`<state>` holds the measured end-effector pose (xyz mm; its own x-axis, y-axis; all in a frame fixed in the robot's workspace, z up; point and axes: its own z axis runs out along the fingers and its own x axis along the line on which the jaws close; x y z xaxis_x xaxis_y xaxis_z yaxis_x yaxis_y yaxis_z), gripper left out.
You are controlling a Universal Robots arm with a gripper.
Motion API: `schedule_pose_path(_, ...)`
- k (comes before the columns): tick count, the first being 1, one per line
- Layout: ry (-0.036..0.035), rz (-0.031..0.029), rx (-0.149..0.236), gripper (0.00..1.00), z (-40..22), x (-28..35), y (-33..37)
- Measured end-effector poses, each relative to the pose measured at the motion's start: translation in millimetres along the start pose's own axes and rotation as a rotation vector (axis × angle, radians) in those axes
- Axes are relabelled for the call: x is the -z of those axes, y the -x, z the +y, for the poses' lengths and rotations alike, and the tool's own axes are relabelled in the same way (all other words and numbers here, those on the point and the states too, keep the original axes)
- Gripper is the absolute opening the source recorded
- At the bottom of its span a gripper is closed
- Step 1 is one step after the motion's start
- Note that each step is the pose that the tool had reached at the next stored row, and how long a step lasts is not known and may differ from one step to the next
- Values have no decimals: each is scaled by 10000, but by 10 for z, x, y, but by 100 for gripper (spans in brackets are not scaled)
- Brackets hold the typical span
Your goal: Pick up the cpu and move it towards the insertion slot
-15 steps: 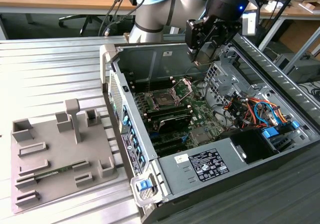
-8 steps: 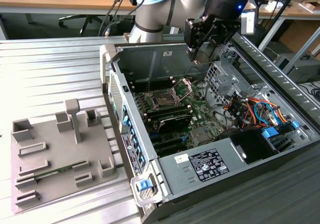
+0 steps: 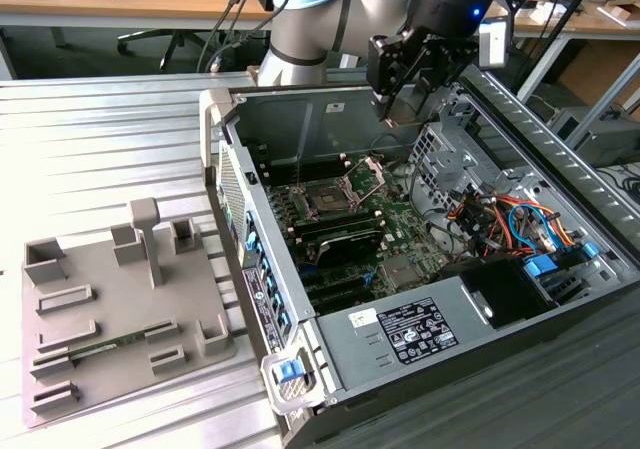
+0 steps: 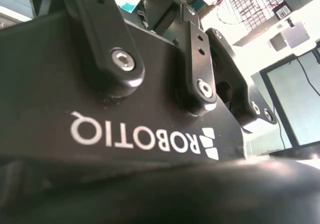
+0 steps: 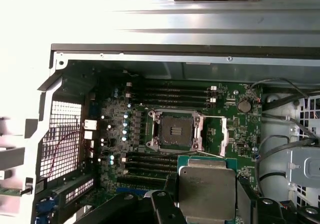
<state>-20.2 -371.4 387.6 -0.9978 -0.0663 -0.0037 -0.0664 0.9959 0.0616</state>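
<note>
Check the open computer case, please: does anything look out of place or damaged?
Nothing stands out. The insertion slot sits empty with its bracket swung open, and the gripper holds the cpu level above the board.

The cpu (image 5: 207, 192) is a flat square chip with a dull silver metal top and a thin green edge around it. In the first wrist view it is up in the air, lying flat with its metal side toward the camera, near the insertion slot (image 5: 174, 130) but not touching it.

The insertion slot is a square socket on the green board — dark in the middle, with a shiny metal frame around it. Its silver bracket is flipped open to one side, so the middle is bare. In the exterior view the insertion slot (image 3: 328, 199) sits deep inside the open computer case — its bracket tilted up beside it.
</note>
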Motion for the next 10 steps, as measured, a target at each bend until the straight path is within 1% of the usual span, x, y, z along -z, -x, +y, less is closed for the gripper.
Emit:
schedule_pose_path(3,0,1,0,55,29,-6,2)
schedule_pose_path(10,1,0,2,55,68,-16,5)
